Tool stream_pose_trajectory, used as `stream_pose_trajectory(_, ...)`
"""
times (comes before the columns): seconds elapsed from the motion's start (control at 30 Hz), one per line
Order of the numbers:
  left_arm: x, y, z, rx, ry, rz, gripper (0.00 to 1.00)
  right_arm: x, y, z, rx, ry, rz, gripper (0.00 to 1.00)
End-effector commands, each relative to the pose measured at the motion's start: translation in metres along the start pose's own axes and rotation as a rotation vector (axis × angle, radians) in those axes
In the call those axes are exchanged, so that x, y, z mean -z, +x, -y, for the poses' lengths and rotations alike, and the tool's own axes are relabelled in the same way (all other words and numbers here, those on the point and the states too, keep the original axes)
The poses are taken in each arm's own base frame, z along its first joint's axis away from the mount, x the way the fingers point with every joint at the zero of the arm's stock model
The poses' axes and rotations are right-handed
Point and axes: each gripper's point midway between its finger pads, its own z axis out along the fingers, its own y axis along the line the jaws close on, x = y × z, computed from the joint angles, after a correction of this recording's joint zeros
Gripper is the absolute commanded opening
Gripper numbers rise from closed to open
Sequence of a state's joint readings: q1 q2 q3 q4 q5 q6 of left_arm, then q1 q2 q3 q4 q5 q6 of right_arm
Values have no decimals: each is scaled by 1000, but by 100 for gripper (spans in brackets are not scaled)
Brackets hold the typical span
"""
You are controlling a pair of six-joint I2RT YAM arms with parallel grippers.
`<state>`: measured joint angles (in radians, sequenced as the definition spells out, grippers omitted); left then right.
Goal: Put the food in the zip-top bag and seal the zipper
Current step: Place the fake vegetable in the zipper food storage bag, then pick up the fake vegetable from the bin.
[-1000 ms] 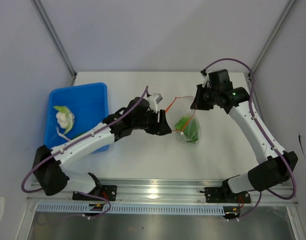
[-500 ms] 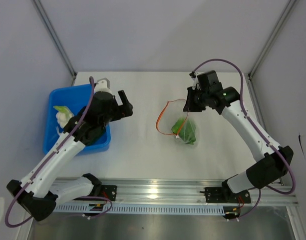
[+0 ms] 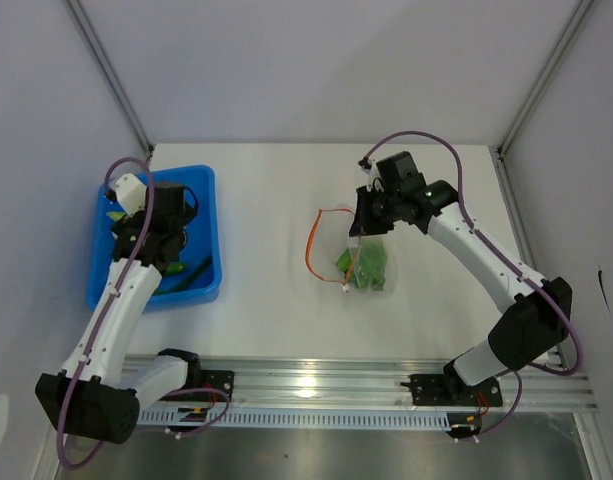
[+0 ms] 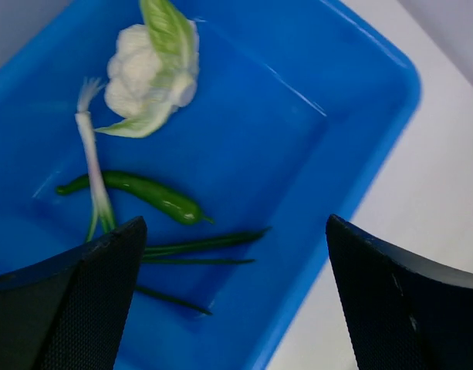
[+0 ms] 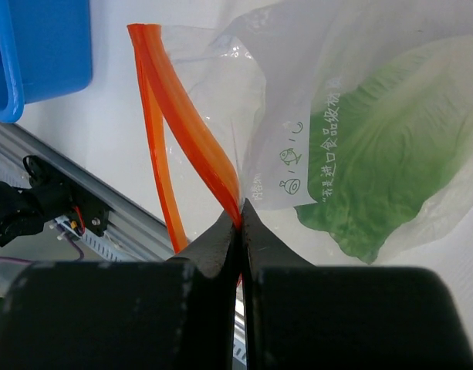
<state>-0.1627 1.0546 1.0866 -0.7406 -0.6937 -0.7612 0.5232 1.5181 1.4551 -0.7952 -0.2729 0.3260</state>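
White tabletop point(image 3: 266, 180): the right gripper point(image 5: 240, 220), pinched shut on the zipper point(image 5: 191, 142), holds the zip-top bag point(image 5: 359, 154) open at centre-right. The left gripper point(image 4: 234, 231), jaws wide apart, hovers over food point(image 4: 155, 193) in the blue bin point(image 4: 375, 116) at left, apparently ready to pick.

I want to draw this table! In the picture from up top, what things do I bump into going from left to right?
blue bin → orange zipper → green leaf. The robot's grippers hang over these things, so I left them out of the order.
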Motion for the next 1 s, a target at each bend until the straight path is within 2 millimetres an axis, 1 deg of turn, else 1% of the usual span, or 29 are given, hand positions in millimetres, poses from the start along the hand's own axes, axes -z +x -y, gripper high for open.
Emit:
stream_pose_trajectory(0.0,-22,-14,-15,17,-108,97,99,-3,-6,-17,13,-70,18,0)
stream_pose_trajectory(0.03,-32,-10,-13,1,-102,112,100,-2,-5,-19,11,-75,17,0)
stream_pose_trajectory(0.07,-36,-11,-12,-24,-98,117,100,-1,-4,-21,16,-80,18,0)
stream_pose_trajectory(0.17,-55,-7,-28,-45,-169,100,100,-1,0,-27,22,-89,12,0)
stream_pose_trajectory(0.2,-63,-8,-38,-71,-194,101,99,-2,2,-27,21,-89,10,0)
stream_pose_trajectory(0.23,-70,-2,-39,-91,-183,80,99,-3,5,-28,16,-92,5,0)
stream_pose_trajectory(0.27,-82,-7,-49,-90,-197,91,100,-2,4,-29,16,-99,14,0)
stream_pose_trajectory(0.3,-88,-8,-50,-86,-186,89,99,-3,6,-31,15,-107,9,0)
stream_pose_trajectory(0.33,-93,-4,-50,-88,-160,71,100,-5,9,-30,12,-109,2,0)
stream_pose_trajectory(0.37,-100,-6,-57,-89,-173,75,99,-6,11,-31,12,-111,-2,0)
stream_pose_trajectory(0.43,-106,-13,-56,-110,-150,100,99,-7,13,-33,14,-115,-7,0)
stream_pose_trajectory(0.47,-112,-13,-61,-153,-147,104,99,-7,12,-34,15,-119,-2,0)
stream_pose_trajectory(0.63,-127,-27,-56,-222,-104,121,97,-7,13,-37,16,-137,2,0)
stream_pose_trajectory(0.67,-130,-28,-61,-232,-121,113,98,-8,14,-38,18,-142,0,0)
stream_pose_trajectory(0.77,-138,-25,-70,-269,-146,77,98,-8,13,-39,22,-150,7,0)
stream_pose_trajectory(0.8,-141,-21,-74,-278,-154,70,98,-8,12,-38,24,-144,11,0)
stream_pose_trajectory(0.87,-146,-19,-81,-276,-167,61,97,-8,12,-35,28,-133,14,0)
stream_pose_trajectory(0.97,-153,-17,-82,-277,-143,46,97,-8,12,-34,31,-132,13,0)
